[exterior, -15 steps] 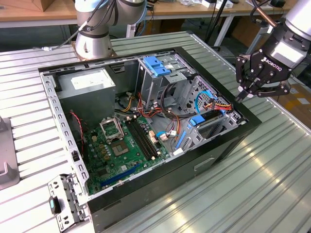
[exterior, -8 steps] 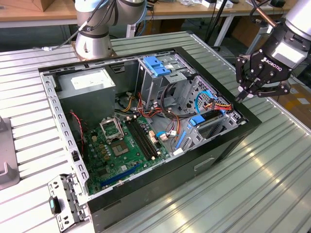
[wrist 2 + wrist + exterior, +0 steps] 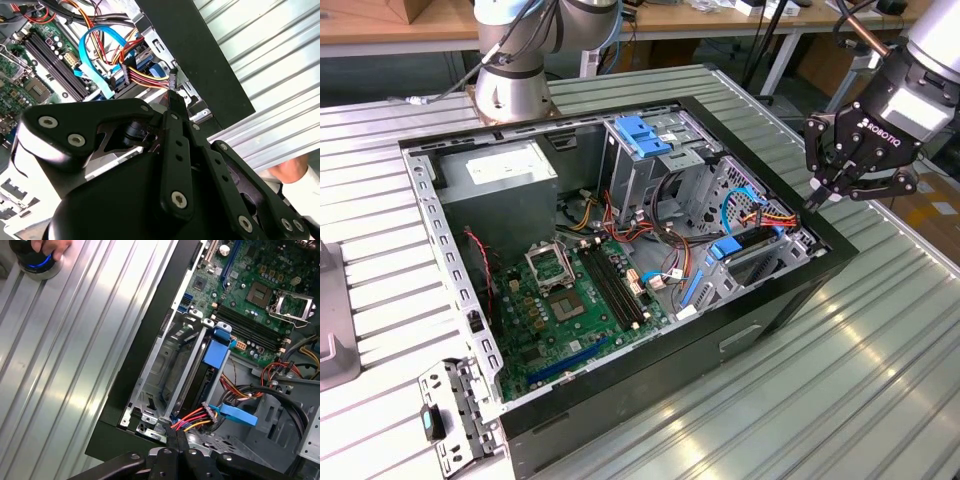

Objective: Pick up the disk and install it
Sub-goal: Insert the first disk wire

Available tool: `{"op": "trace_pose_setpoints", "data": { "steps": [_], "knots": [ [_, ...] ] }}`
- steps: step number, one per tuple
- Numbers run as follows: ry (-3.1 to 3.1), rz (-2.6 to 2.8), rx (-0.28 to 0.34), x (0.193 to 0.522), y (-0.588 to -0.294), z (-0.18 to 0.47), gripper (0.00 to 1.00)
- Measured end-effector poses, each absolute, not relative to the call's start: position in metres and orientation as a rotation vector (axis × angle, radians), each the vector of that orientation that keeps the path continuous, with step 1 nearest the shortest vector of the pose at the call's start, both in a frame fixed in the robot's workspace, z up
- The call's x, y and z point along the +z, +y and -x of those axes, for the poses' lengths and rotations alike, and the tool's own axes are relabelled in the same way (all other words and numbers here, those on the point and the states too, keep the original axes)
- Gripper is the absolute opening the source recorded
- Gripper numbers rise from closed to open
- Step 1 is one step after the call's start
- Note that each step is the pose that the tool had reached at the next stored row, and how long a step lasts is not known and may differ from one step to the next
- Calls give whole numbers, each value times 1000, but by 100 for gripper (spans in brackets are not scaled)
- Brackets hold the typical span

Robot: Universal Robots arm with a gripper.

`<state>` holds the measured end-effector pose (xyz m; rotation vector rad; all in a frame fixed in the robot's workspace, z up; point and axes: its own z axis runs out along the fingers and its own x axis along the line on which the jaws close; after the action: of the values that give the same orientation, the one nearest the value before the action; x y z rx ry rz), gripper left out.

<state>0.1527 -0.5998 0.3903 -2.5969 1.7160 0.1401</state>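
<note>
Hovering with its fingertips pinched together on nothing, the gripper [image 3: 817, 197] hangs at the exterior view's right, just above the near corner of the open computer case [image 3: 750, 322].

In both wrist views the gripper's closed tips [image 3: 176, 437] point down at the bundle of red, yellow and orange wires [image 3: 192, 419] that meets one end of the disk [image 3: 216, 354]. The disk stands on its edge in a metal bay just inside the case's black wall, right of centre in the exterior view [image 3: 730, 248]. It looks seated, which would explain the empty gripper. Its long axis runs alongside that wall. The blue carrier end faces the motherboard [image 3: 570, 300], and the wired end faces the corner under the gripper. The case rests on the ribbed metal counter [image 3: 880, 380].
</note>
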Motion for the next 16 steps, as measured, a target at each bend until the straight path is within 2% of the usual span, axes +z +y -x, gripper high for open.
{"op": "trace_pose_setpoints", "data": {
  "steps": [16],
  "knots": [
    [1666, 2631, 141, 390, -600, -153, 10]
  ]
}}
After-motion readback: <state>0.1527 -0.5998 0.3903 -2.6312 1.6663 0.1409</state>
